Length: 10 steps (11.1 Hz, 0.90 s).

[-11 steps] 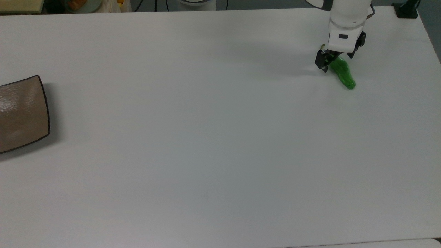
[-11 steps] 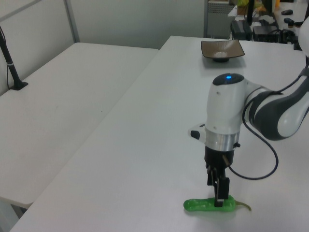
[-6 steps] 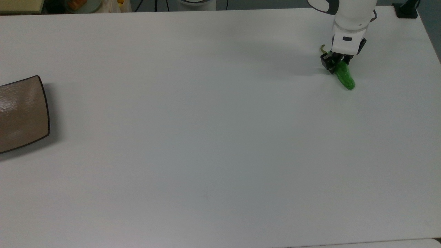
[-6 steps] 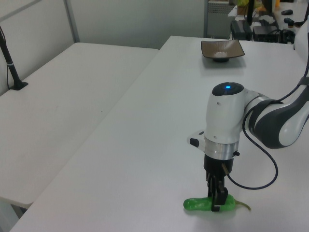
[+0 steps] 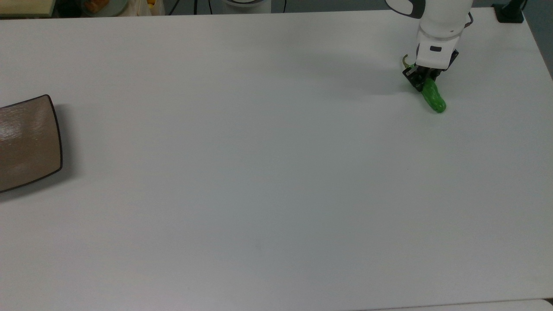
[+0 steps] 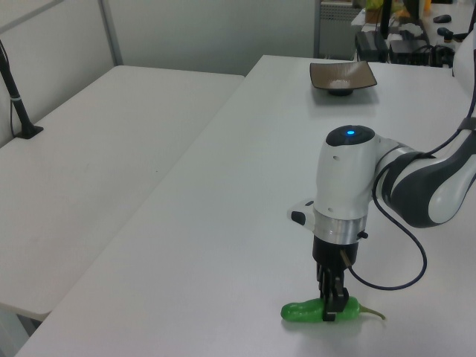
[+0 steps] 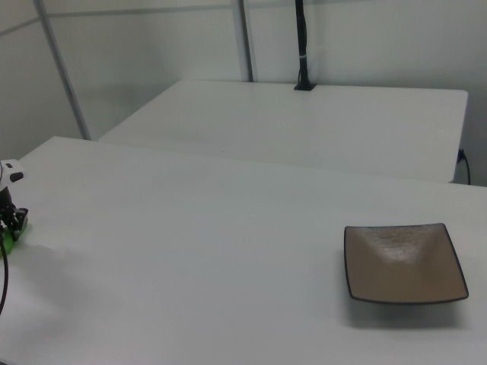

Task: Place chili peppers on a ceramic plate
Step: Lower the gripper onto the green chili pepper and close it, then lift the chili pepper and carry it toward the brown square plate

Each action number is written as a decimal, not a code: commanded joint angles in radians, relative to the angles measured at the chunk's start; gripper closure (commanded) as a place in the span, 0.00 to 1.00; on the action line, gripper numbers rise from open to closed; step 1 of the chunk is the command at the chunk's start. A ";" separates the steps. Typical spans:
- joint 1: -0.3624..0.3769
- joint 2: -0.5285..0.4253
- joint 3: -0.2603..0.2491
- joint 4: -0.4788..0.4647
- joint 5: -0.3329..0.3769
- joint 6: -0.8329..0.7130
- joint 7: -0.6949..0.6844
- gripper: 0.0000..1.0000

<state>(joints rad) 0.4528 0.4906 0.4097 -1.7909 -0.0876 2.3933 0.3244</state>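
The green chili pepper (image 5: 433, 99) lies on the white table at the top view's far right, its curved stem (image 5: 405, 61) pointing toward the back edge. My gripper (image 5: 421, 78) stands straight down over the pepper's stem end, shut on it with a finger on either side. In the left view the gripper (image 6: 331, 306) pinches the pepper (image 6: 300, 312) close to the table's near edge. The right view catches the gripper (image 7: 13, 221) and the pepper (image 7: 13, 233) at its left border. The tan-brown ceramic plate (image 5: 27, 142) (image 6: 342, 76) (image 7: 403, 263) sits at the table's opposite end, with nothing on it.
A wide stretch of bare white tabletop (image 5: 242, 142) separates pepper and plate. A second white table (image 6: 89, 163) stands alongside, with a black post (image 6: 15, 97) clamped to it. A black clamp (image 5: 510, 13) sits at the top view's back right corner. Clutter lies beyond the back edge.
The fingers, spread wide around the pepper a second ago, have closed in onto it. The wrist sank slightly. The pepper has stayed in place on the table.
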 commanded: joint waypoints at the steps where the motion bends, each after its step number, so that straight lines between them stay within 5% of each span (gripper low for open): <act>1: -0.028 -0.055 -0.005 0.016 -0.024 -0.022 -0.034 0.90; 3: -0.078 -0.089 -0.018 0.033 -0.024 -0.153 -0.112 0.90; 10: -0.125 -0.110 -0.407 0.131 0.005 -0.402 -0.500 0.90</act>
<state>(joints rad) 0.3334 0.4038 0.1206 -1.7036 -0.1037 2.0812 -0.0409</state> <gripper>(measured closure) 0.665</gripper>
